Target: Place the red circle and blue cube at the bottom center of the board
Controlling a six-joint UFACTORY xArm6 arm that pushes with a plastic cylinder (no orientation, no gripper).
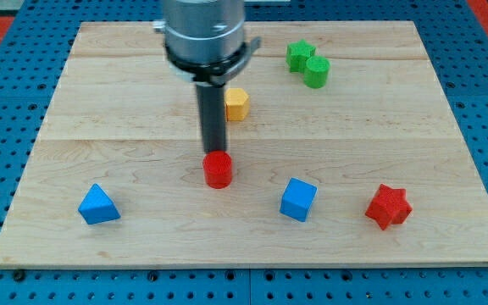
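The red circle (pixel 218 169) stands a little left of the board's centre, in its lower half. My tip (pixel 214 152) sits just above it in the view, touching or nearly touching its top edge. The blue cube (pixel 298 199) lies to the right of the red circle and lower, apart from it and from my tip.
A blue triangle (pixel 97 205) lies at the lower left. A red star (pixel 388 206) lies at the lower right. A yellow block (pixel 236 103) shows beside the rod, another is hidden behind it. Two green blocks (pixel 308 63) sit at the upper right. The wooden board (pixel 447 152) ends near the frame's edges.
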